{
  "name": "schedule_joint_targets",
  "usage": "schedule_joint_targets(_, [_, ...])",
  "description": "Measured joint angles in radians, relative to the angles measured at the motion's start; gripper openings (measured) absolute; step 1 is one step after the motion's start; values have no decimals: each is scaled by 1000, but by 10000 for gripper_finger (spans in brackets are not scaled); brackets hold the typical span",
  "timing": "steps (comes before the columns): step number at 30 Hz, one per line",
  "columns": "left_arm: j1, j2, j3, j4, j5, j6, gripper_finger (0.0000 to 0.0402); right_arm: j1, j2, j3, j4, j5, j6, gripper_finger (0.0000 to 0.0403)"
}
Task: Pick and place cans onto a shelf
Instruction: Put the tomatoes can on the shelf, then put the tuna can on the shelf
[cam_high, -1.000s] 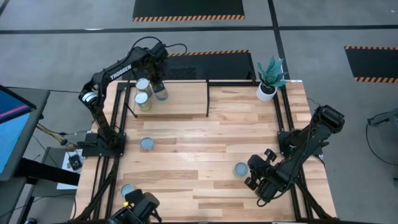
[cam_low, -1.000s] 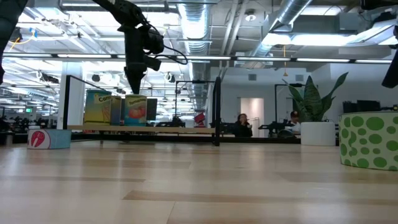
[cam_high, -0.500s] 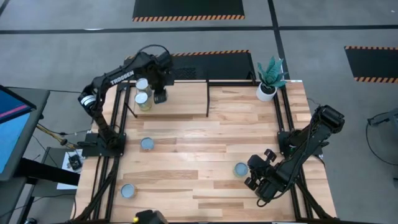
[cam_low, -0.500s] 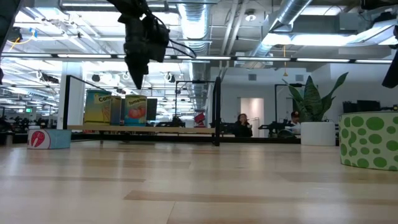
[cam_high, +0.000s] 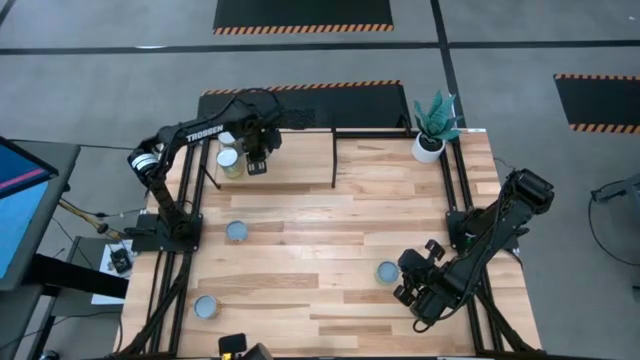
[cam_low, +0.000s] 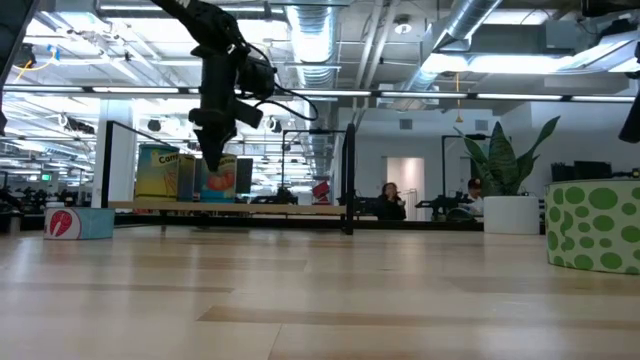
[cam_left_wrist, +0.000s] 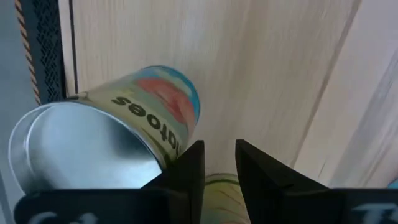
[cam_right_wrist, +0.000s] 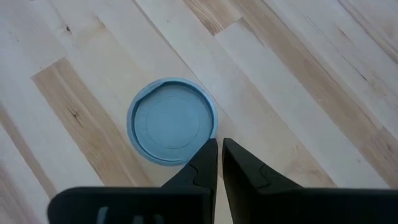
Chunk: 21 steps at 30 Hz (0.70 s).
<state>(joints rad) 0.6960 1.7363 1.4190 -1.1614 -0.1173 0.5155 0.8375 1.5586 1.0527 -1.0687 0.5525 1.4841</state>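
Lighting's bright and even from overhead, so the high view is crisp with only faint soft shadows under the arms. Low view stares into ceiling strip lights (cam_low: 330, 93) that blow out a bit, and the near tabletop (cam_low: 320, 300) goes soft and slightly glossy. Left wrist view is mushy up close, with the can (cam_left_wrist: 118, 134) out of focus and pale sheen on its metal end. Right wrist view is sharp, wood grain clear

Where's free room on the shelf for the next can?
The shelf is bare from the left gripper across to its right rail. Its left end is crowded: cans cluster there under the gripper. The tabletop between the loose cans is also open.
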Motion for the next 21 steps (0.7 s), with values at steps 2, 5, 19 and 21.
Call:
schedule_joint_targets(2, [0, 0, 0, 0, -1, 0, 80, 0, 0, 0, 0, 0, 0, 49])
schedule_joint_targets(5, [0, 0, 0, 1, -15, 8, 80, 0, 0, 0, 0, 0, 0, 49])
schedule_joint_targets(19, [-41, 0, 36, -55, 45, -87, 80, 0, 0, 0, 0, 0, 0, 49])
schedule_joint_targets(21, [-85, -1, 64, -116, 186, -145, 80, 0, 0, 0, 0, 0, 0, 49])
